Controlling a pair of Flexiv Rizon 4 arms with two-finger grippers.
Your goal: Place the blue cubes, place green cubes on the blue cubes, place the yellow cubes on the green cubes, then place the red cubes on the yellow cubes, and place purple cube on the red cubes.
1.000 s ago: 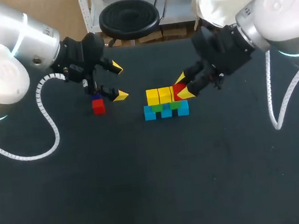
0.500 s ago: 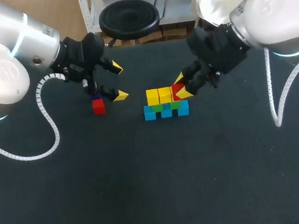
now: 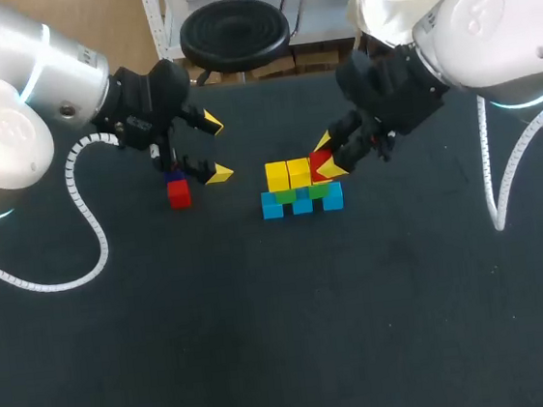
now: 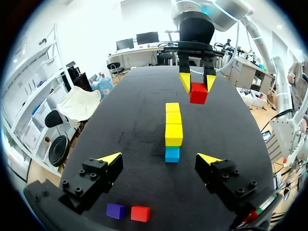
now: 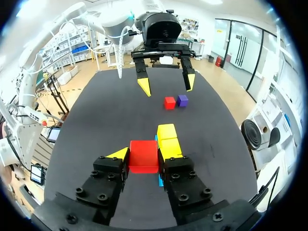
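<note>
Claw on right arm, head view: the right claw (image 3: 325, 158) is clenched on the held red cube (image 3: 319, 165), one yellow tip at each side. The cube is seen at the right end of the yellow row, over the green layer. Contact below cannot be told.
Stack, head view: three light-blue cubes (image 3: 302, 204) are lined up on the black table (image 3: 266, 340). Green cubes (image 3: 317, 191) are set on them, and three yellow cubes (image 3: 288, 174) lie on top.
Left claw, head view: the left claw (image 3: 213, 149) is released wide with nothing between its tips. A loose red cube (image 3: 179, 196) lies near it, and a purple cube (image 3: 176, 179) behind that is largely hidden by a finger.
Left wrist view: the left claw (image 4: 159, 159) is spread and empty. The loose red cube (image 4: 140, 213) and purple cube (image 4: 116, 211) are shown whole, side by side under it. The stack is seen end-on ahead, a blue cube (image 4: 172, 154) under yellow cubes (image 4: 173, 134), with the green hidden. Beyond it the right claw (image 4: 197, 83) grips the held red cube (image 4: 198, 94).
Right wrist view: both fingers of the right claw (image 5: 144, 155) are pressed against the held red cube (image 5: 144, 161). The yellow cubes (image 5: 168, 139) lie just beside one finger, with a blue sliver (image 5: 160, 181) below. Ahead, the left claw (image 5: 167, 84) hangs open over the loose red cube (image 5: 169, 102) and purple cube (image 5: 182, 100).
</note>
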